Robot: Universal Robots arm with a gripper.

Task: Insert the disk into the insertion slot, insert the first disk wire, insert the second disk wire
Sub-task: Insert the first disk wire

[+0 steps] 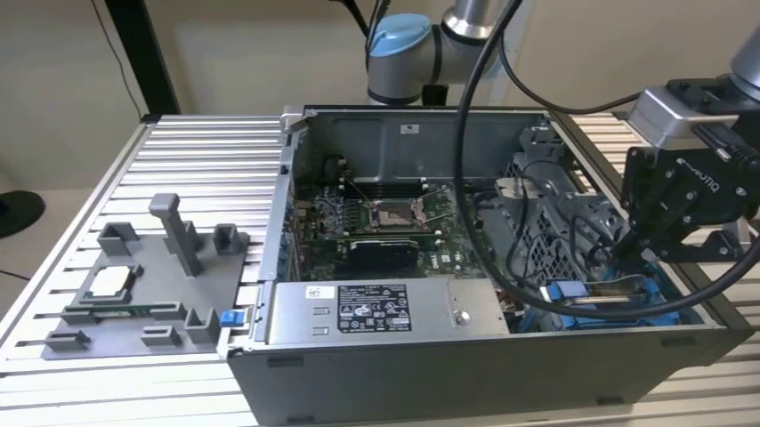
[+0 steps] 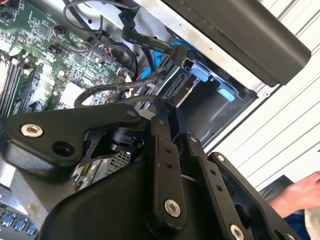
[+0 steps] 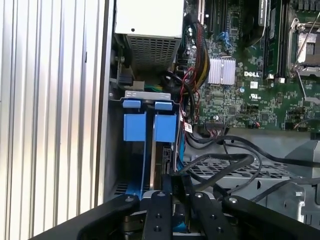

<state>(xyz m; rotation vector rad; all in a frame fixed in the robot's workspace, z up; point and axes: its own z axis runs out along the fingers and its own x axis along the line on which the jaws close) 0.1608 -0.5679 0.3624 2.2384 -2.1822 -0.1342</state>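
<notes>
A: Where's the gripper (image 1: 620, 253)?
B: Down inside the open computer case (image 1: 475, 374), at the near corner on the exterior view's right. The tips are just above the insertion slot (image 1: 600, 307).
A: Fingers?
B: In the first wrist view the fingers (image 3: 166, 189) are drawn together, with only a sliver between them. Black wires (image 3: 225, 165) run off from right beside the tips. Can't tell if one is pinched between them.
A: Disk?
B: The disk (image 3: 162, 159) sits edge-on in the slot between the blue rails. There are two blue tabs (image 3: 150, 127) at the end away from the gripper. It looks seated, but how deep I can't tell.
A: What's around it?
B: The power-supply box (image 1: 368, 311) is just beside the slot, toward the exterior view's left along the near wall. The motherboard (image 1: 380, 222) lies farther in, behind that box. A grey fixture (image 1: 131, 285) sits on the slatted table (image 1: 202, 151), close beside the case on the left.
A: Anything else?
B: A person's hand (image 2: 300, 192) is in the second wrist view, outside the case over the table slats.
</notes>
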